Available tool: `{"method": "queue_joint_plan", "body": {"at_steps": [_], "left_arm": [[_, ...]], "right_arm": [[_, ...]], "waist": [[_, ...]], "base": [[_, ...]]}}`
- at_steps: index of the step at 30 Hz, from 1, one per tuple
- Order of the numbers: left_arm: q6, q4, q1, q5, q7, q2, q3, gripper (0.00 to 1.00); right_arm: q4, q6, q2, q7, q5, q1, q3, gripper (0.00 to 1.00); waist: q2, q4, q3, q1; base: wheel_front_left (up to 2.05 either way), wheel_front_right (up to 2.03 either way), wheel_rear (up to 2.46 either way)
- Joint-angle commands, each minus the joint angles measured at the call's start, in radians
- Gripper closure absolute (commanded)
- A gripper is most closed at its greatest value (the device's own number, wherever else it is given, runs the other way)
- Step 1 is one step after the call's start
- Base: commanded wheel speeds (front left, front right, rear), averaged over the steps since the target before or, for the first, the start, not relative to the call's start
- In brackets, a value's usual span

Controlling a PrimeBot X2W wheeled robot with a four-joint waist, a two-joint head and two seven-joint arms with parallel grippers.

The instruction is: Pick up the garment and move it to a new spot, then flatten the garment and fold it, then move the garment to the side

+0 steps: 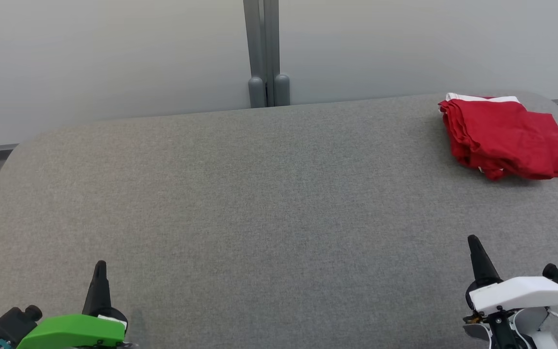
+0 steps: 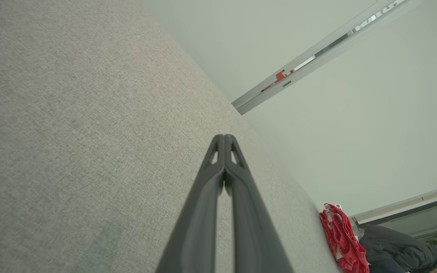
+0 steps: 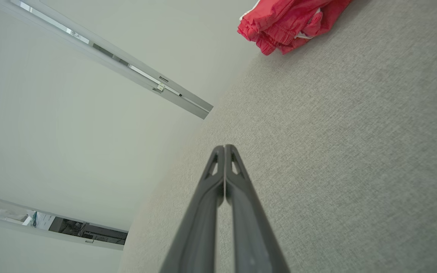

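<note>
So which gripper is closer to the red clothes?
Right. The right gripper is on the same side as the clothes, just nearer the robot. The left gripper is far across, at the other near corner.

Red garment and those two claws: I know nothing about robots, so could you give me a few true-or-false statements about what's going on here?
1. The red garment lies at the far right of the grey surface. True.
2. The right gripper is holding the garment. False: it is shut on nothing, well apart from the garment.
3. The left gripper has its fingers closed together. True.
4. The garment is spread out flat. False: it sits folded in layers.
</note>
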Motion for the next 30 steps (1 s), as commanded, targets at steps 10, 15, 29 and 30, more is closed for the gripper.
{"method": "queue_joint_plan", "body": {"at_steps": [10, 15, 29, 30], "left_arm": [[-0.006, -0.021, -0.043, -0.128, 0.032, 0.002, 0.012, 1.0], [-0.006, -0.024, -0.049, -0.18, 0.045, 0.001, 0.015, 1.0], [-0.007, -0.031, -0.065, -0.31, 0.079, -0.002, 0.023, 1.0], [-0.007, -0.032, -0.066, -0.32, 0.081, -0.002, 0.023, 1.0]], "right_arm": [[-0.018, 0.001, 0.003, 0.033, 0.126, -0.035, -0.018, 1.0], [-0.02, 0.001, 0.005, 0.048, 0.176, -0.039, -0.024, 1.0], [-0.025, 0.001, 0.011, 0.082, 0.303, -0.051, -0.039, 1.0], [-0.026, 0.001, 0.012, 0.084, 0.313, -0.052, -0.04, 1.0]], "waist": [[0.0, -0.002, 0.007, 0.0], [0.0, -0.003, 0.011, 0.0], [0.0, -0.006, 0.02, 0.0], [0.0, -0.006, 0.021, 0.0]], "base": [[0.0, 0.0, 0.0], [0.0, 0.0, 0.0], [0.0, 0.0, 0.0], [0.0, 0.0, 0.0]]}}
